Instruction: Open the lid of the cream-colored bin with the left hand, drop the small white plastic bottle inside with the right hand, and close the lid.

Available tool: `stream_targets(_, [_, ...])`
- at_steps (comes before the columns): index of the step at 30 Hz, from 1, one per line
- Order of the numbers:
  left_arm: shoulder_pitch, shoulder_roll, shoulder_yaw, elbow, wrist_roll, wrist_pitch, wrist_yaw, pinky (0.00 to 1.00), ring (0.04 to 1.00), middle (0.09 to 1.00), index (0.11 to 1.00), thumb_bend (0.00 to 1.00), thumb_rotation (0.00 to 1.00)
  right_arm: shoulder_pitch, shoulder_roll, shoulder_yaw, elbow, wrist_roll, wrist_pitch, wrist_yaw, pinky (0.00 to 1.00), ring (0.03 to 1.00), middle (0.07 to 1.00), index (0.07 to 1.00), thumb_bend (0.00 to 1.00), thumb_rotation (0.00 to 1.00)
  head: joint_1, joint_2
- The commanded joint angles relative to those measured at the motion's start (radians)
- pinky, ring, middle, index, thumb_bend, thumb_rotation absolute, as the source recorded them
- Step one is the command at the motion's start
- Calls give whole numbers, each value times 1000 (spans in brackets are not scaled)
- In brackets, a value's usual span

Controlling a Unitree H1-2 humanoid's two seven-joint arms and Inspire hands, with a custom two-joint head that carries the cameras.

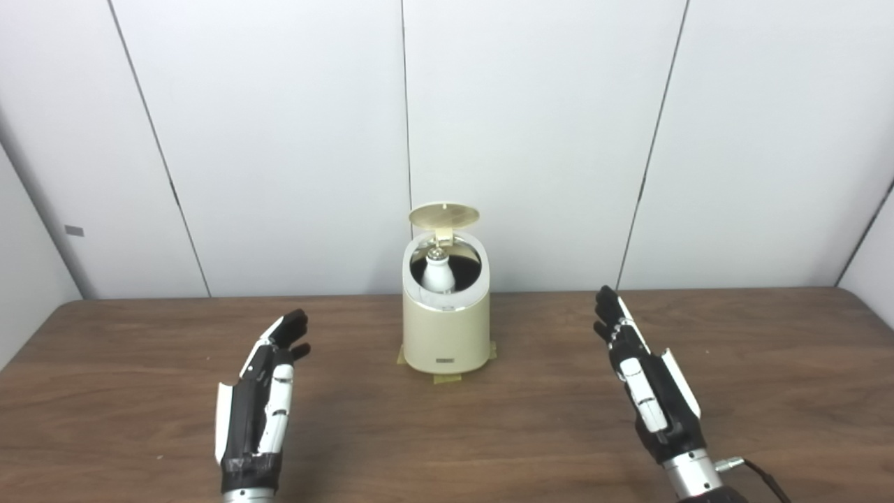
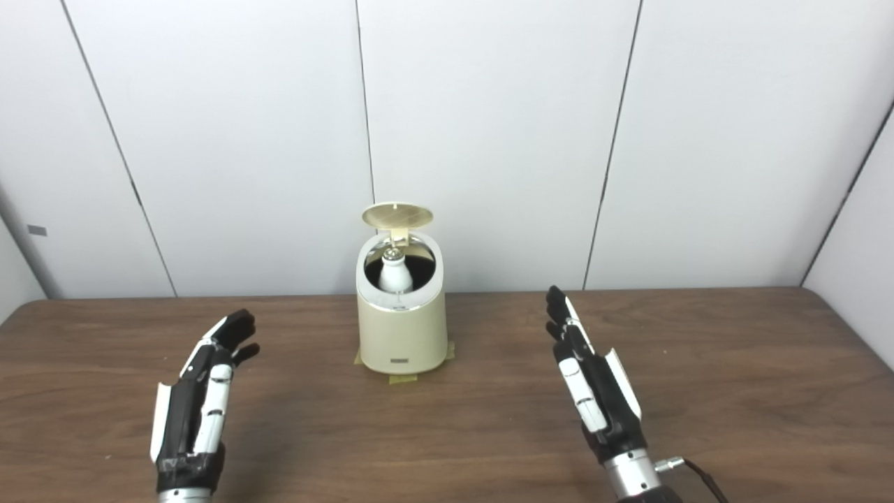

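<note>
Presently both hands are hovering empty over the worktop (image 1: 140,391), left hand (image 1: 262,391) and right hand (image 1: 646,377) flanking the bin (image 1: 447,328), fingers released. Inside the bin, the bottle (image 1: 438,274) is standing; behind it the lid (image 1: 444,215) is standing open. Closing is pending: left hand must press it down.

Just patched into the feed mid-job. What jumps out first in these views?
The cream-colored bin at the table's far middle, against the wall, stands with its lid flipped up and the small white plastic bottle upright inside the opening. The left hand and right hand are both open and empty over the wooden table, one on either side of the bin, touching nothing.
</note>
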State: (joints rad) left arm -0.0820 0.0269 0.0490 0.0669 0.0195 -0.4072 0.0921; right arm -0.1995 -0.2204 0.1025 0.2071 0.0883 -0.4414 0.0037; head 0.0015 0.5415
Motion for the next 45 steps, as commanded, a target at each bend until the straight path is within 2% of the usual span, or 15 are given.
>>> stream_targets(1, [67,-6,-11,44,18,-28,-7,825,876,862,858,179,809,27,19,-17,8,-15,-27,8,998,1000,995,965,202,999,0,-1])
stream_targets(6, [68,-5,-4,43,30,-35,-6,842,873,857,849,200,795,25,41,-53,13,-58,-28,3,965,977,975,937,244,1000,-1,-2])
stream_targets(10, [72,9,-7,12,107,-19,8,836,870,854,844,213,832,24,55,-64,10,-64,-28,14,965,974,962,927,192,864,-2,-7])
stream_targets(11, [72,18,-9,-14,140,-7,8,846,881,870,863,251,894,23,58,-66,8,-71,-28,10,963,970,956,921,158,780,0,-8])
stream_targets(13, [69,29,-10,-54,187,13,10,869,898,888,879,297,932,22,64,-69,8,-78,-27,7,970,970,953,920,144,733,3,-9])
stream_targets(16, [43,39,0,-165,264,79,12,885,908,894,886,389,973,16,70,-79,25,-74,-28,9,979,968,949,917,187,810,1,-15])
stream_targets(22, [-65,66,8,-368,364,264,-28,929,938,882,853,513,1000,11,77,-86,29,-95,-28,1,995,980,955,919,169,838,-1,-18])
stream_targets(24, [-120,94,-8,-433,433,337,-69,986,951,861,839,618,1000,12,83,-90,29,-86,-28,6,991,974,948,913,187,879,0,-19])
stream_targets(25, [-151,117,-23,-476,505,381,-104,994,952,856,839,654,1000,12,86,-92,31,-80,-28,10,996,974,948,912,197,899,0,-20])
stream_targets(26, [-180,139,-39,-514,576,417,-144,997,948,841,838,743,1000,13,88,-94,34,-76,-27,11,998,974,949,915,212,922,1,-21])
stream_targets(30, [-264,182,-87,-592,739,497,-241,1000,927,804,795,898,1000,14,96,-98,39,-73,-24,10,1000,976,948,917,225,934,-1,-20])
stream_targets(33, [-330,177,-114,-628,818,537,-298,1000,923,798,794,928,1000,13,98,-101,45,-85,-24,4,999,972,946,918,211,924,3,-21])
stream_targets(36, [-416,165,-139,-649,890,597,-393,1000,937,826,814,930,1000,11,96,-101,55,-95,-26,1,990,966,942,915,204,929,8,-22])
stream_targets(40, [-505,171,-173,-617,924,623,-484,1000,949,833,816,951,1000,13,100,-95,50,-110,-27,-1,960,951,936,907,174,933,0,-21])
stream_targets(45, [-575,169,-220,-561,991,648,-568,1000,955,837,825,964,1000,15,102,-89,43,-111,-26,10,940,946,938,907,162,881,5,-23])
